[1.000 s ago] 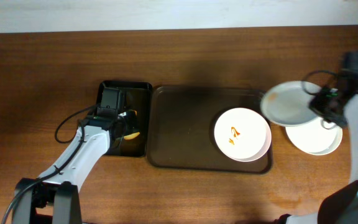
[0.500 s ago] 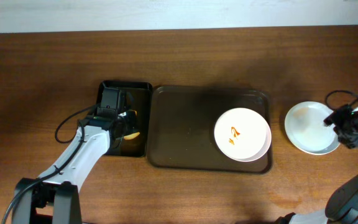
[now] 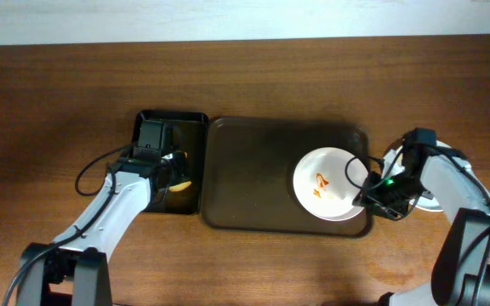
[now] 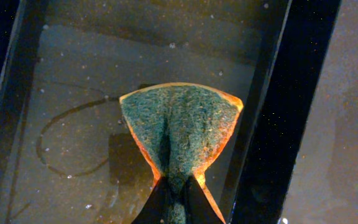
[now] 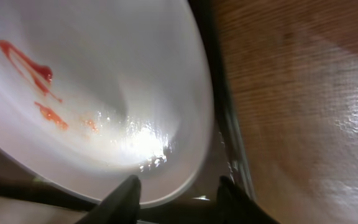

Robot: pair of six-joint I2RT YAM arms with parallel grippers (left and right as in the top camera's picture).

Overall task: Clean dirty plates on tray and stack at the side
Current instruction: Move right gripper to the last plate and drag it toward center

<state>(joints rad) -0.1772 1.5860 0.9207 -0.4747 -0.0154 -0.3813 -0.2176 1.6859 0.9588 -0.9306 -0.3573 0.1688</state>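
Observation:
One white plate (image 3: 326, 183) with orange sauce smears lies at the right end of the dark brown tray (image 3: 249, 183). My right gripper (image 3: 371, 198) is open at this plate's right rim. In the right wrist view the plate (image 5: 92, 93) fills the left side, and its rim lies between the open fingers (image 5: 179, 196). Clean white plates (image 3: 393, 163) lie on the table right of the tray, mostly hidden by my right arm. My left gripper (image 4: 176, 208) is shut on a green and orange sponge (image 4: 179, 130) over the small black tray (image 3: 171, 123).
The black tray (image 4: 61, 124) holds shallow water and stands against the brown tray's left side. The brown tray's raised rim (image 5: 219, 106) runs just right of the dirty plate. Bare wooden table (image 5: 303, 112) lies beyond it.
My right gripper carried a clean plate to the right, set it on the plate beside the tray, then came back left to the dirty plate's rim. The left arm has not moved.

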